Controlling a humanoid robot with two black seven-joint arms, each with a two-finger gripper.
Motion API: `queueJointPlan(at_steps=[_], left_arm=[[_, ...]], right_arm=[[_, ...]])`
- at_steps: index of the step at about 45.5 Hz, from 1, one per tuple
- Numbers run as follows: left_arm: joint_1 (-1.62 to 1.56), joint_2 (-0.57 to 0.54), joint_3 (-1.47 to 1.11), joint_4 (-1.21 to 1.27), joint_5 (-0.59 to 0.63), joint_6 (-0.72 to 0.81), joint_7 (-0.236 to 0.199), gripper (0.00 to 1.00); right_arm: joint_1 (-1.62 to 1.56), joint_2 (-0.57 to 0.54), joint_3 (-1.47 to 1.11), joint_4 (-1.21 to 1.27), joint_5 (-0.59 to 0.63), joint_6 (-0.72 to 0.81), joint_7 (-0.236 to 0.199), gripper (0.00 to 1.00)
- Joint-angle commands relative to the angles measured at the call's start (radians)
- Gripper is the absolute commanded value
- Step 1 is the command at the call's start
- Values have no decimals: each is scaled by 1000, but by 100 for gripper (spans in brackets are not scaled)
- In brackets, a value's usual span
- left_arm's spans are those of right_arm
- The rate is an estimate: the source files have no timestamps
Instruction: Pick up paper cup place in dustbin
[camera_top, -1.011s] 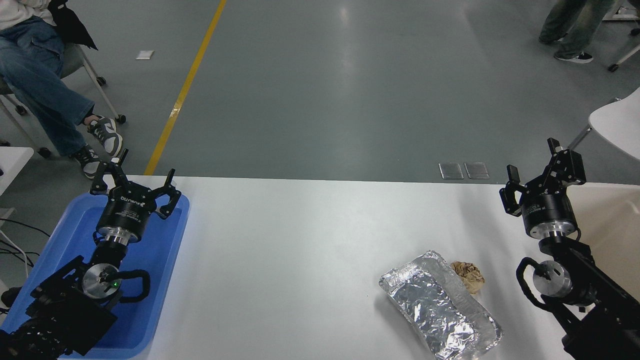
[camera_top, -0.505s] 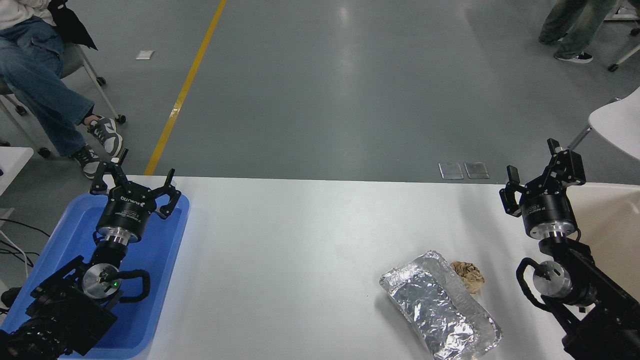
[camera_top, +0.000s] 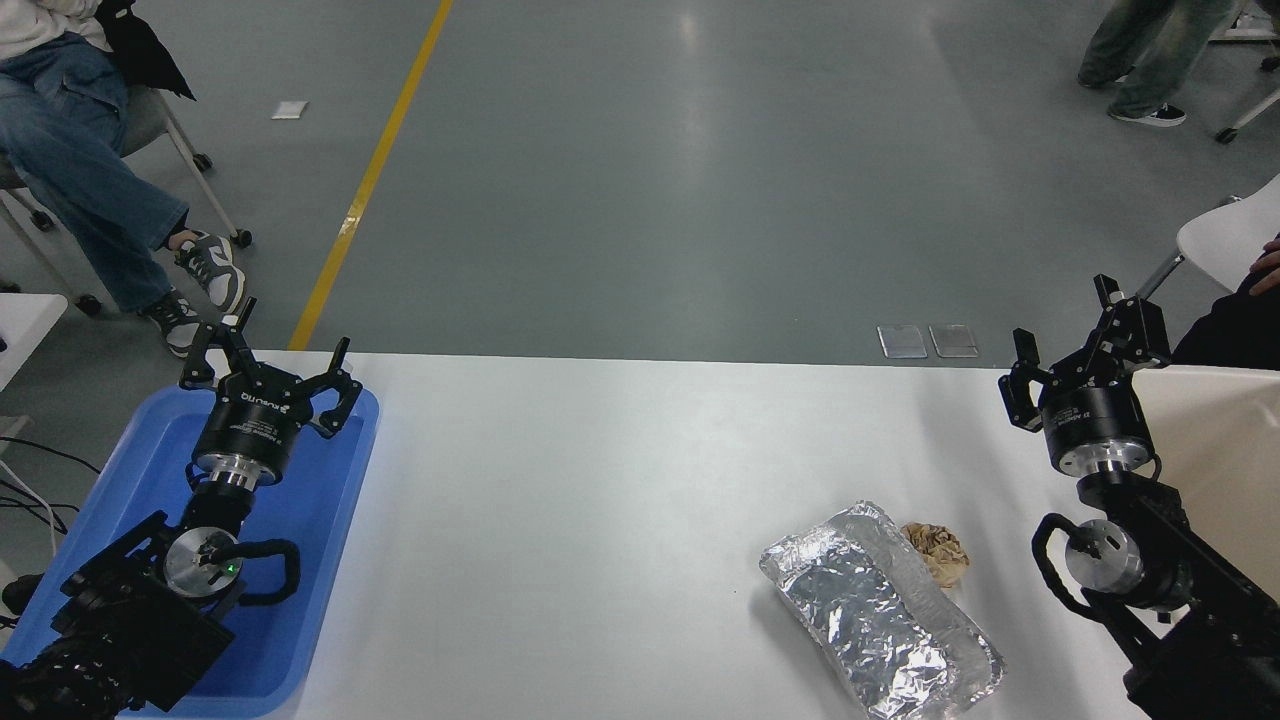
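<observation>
The paper cup is out of view. Part of the beige dustbin (camera_top: 1228, 450) shows at the table's right edge. My right gripper (camera_top: 1062, 320) hangs open and empty just left of the bin's far left corner, over the table's far right. At the lower left, my left gripper (camera_top: 290, 338) is parked open and empty above a blue tray (camera_top: 330, 520).
A crumpled foil tray (camera_top: 880, 615) lies at the front right with a brown paper ball (camera_top: 938, 552) touching its far side. A person's dark sleeve (camera_top: 1232, 325) reaches in at the right edge behind the bin. Another person sits at the far left.
A person's dark sleeve and hand have come into view at the right edge. Neither arm has moved.
</observation>
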Motion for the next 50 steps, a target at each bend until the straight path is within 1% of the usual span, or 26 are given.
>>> queueJointPlan(at_steps=[1,9,15,19,25,27,28,30,34,37,42,46,50], left_arm=[[0,0,0,0,0,0,1,100],[0,0,0,-1,0,0,0,100],[0,0,0,-1,0,0,1,100],[0,-2,0,-1,0,0,1,100],[0,-2,0,-1,0,0,1,100],[0,0,0,-1,0,0,1,100],[0,-2,0,0,0,-1,1,100],[0,-2,0,-1,0,-1,1,100],[0,-2,0,-1,0,-1,1,100],[0,-2,0,0,0,-1,1,100],[0,-2,0,-1,0,-1,1,100],[0,-2,0,-1,0,0,1,100],[0,-2,0,0,0,-1,1,100]], right_arm=[[8,-37,-35,-2,0,-4,-2,100],[123,-201,-217,-22,22,-19,-5,100],[255,-338,-459,-33,64,-33,-11,100],[382,-420,-688,-33,144,-34,-12,100],[620,-517,-1076,-24,330,-36,-14,100],[709,-530,-1215,-19,376,-36,-15,100],[782,-531,-1338,-16,403,-36,-15,100],[862,-530,-1482,-13,425,-35,-17,100],[1014,-514,-1758,13,428,-22,-18,100],[1123,-504,-1946,53,425,-15,-28,100],[1304,-487,-2190,129,411,13,-41,100],[1444,-477,-2316,145,385,108,-43,100],[1557,-453,-2418,145,376,255,-44,100]])
